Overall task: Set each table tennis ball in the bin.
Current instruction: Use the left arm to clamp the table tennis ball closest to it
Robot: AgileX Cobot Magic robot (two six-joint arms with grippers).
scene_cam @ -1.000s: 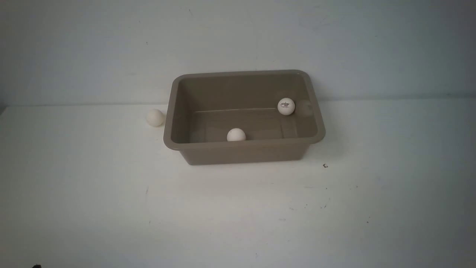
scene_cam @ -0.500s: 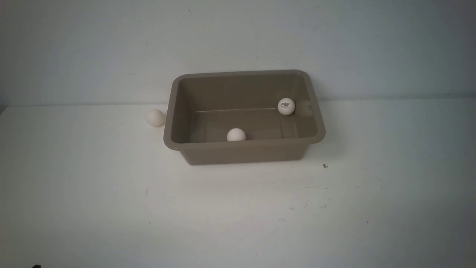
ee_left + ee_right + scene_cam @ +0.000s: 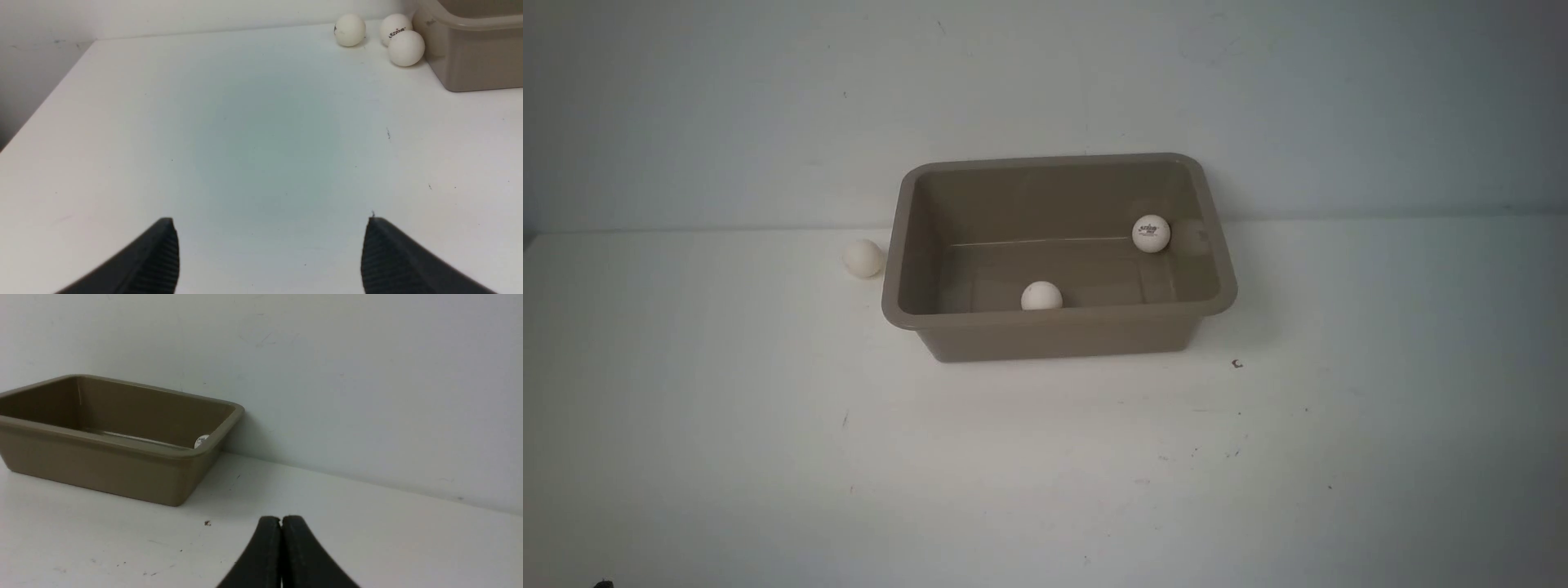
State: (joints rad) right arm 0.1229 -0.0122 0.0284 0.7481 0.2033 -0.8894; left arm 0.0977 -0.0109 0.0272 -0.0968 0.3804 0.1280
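In the front view the taupe bin (image 3: 1058,322) stands at the back middle of the white table. Two table tennis balls lie inside it: a plain one (image 3: 1041,296) by the near wall and a logo-printed one (image 3: 1151,233) at the far right. A third ball (image 3: 863,258) rests on the table against the bin's left side. The left wrist view shows three balls (image 3: 406,48) (image 3: 394,27) (image 3: 349,30) on the table beside the bin (image 3: 478,57). My left gripper (image 3: 270,220) is open and empty, far from them. My right gripper (image 3: 281,518) is shut on nothing, away from the bin (image 3: 102,469).
A pale wall rises right behind the bin. The table's left edge (image 3: 45,106) shows in the left wrist view. A small dark speck (image 3: 1237,363) lies on the table near the bin's front right corner. Neither arm shows in the front view.
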